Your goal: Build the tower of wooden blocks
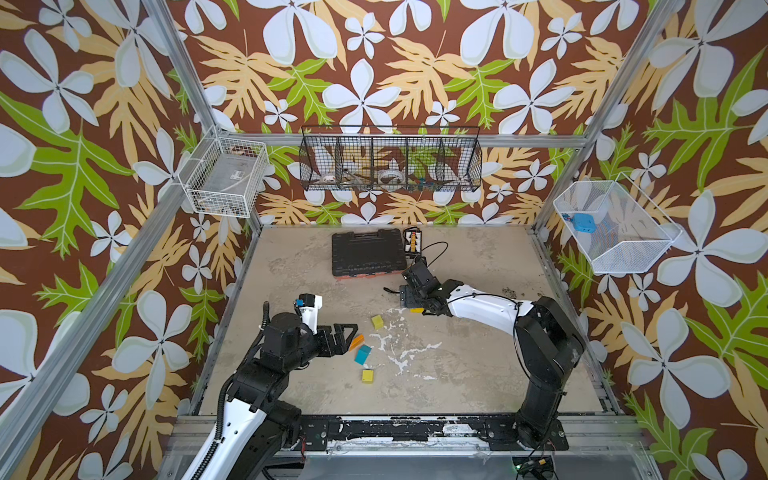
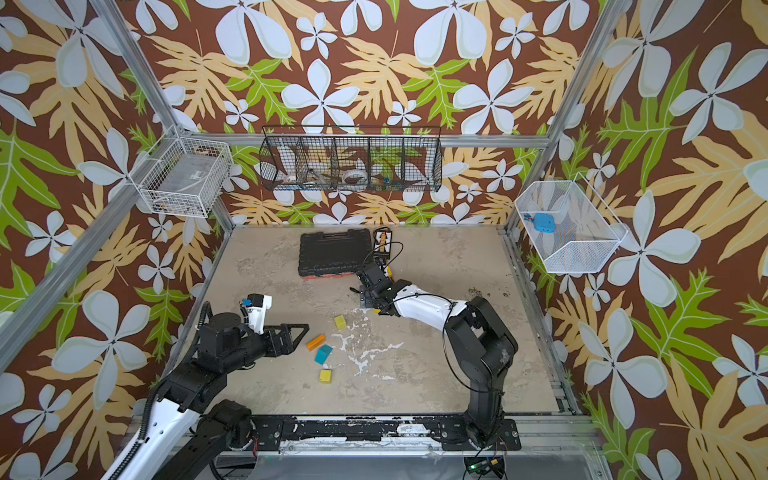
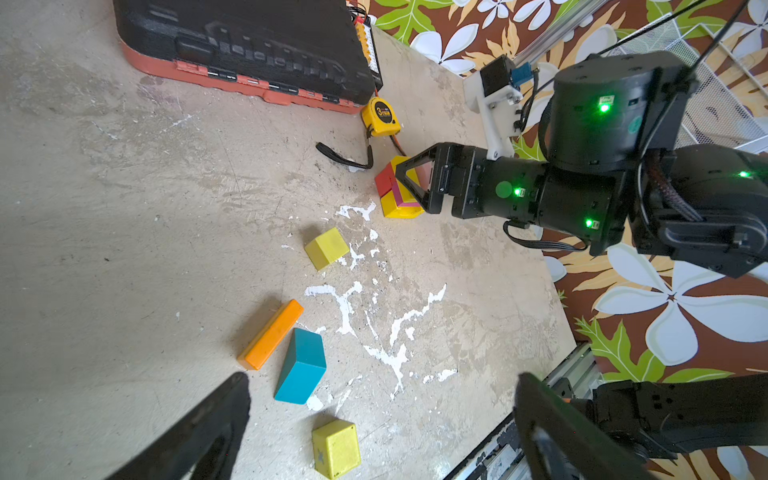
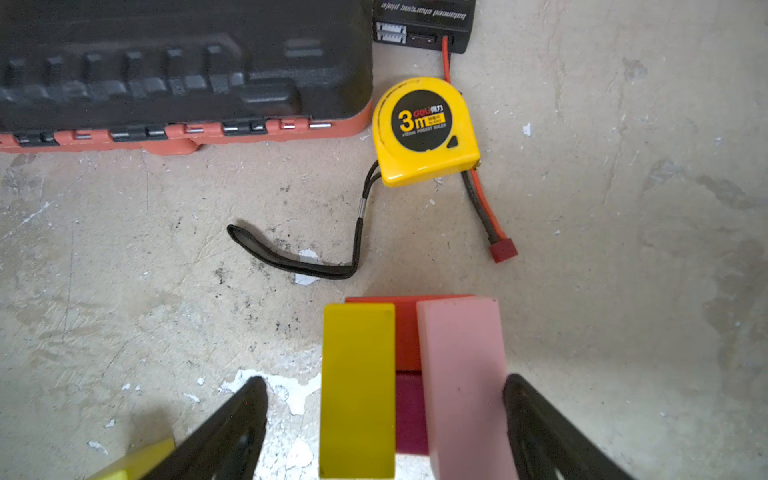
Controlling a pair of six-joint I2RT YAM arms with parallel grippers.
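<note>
Though not yet finished, shows the tower right of centre on the bench, topped by two bars abreast, yellow bar and pink bar, likely as a level seat. Straddles them with right gripper apart, clamping nothing. Leaves four blocks loose leftward: two yellow cubes, one orange bar, one teal block. Hangs left gripper wide, empty, beside those, likely for next pick.

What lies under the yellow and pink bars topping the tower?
Between the yellow bar and pink bar, a red block and a magenta block show; anything directly beneath is covered.
</note>
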